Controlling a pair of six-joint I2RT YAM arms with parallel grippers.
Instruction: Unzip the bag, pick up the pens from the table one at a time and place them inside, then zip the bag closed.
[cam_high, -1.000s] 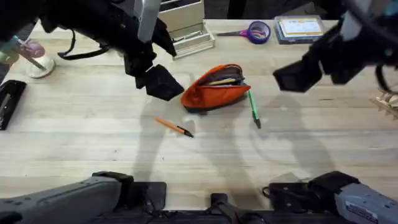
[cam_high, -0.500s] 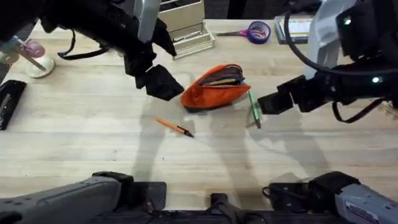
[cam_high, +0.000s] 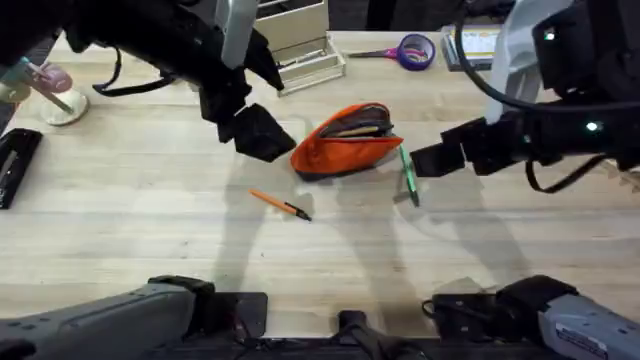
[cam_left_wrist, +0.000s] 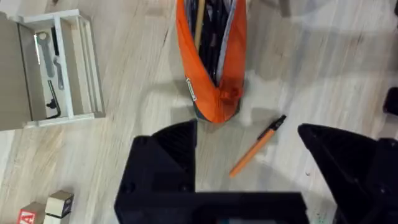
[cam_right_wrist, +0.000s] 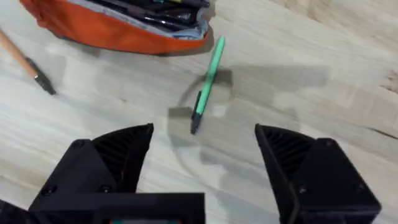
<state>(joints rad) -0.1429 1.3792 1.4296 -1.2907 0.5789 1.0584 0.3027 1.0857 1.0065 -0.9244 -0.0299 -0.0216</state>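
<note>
The right arm is reaching in from the right side, its gripper (cam_high: 425, 162) hovering low just beside the green pen (cam_high: 408, 175), fingers (cam_right_wrist: 118, 155) spread wide and holding nothing. The left arm is stretching across from the upper left, its gripper (cam_high: 258, 133) hanging close to the left end of the bag (cam_high: 345, 141), fingers (cam_left_wrist: 165, 158) also spread apart and empty. The bag is lying unzipped on the worktop (cam_high: 150, 230), its mouth gaping, with dark pens showing inside. The orange pen (cam_high: 280, 204) is lying on the worktop in front of the bag, a little apart from it; the green pen is lying beside the bag's right end.
</note>
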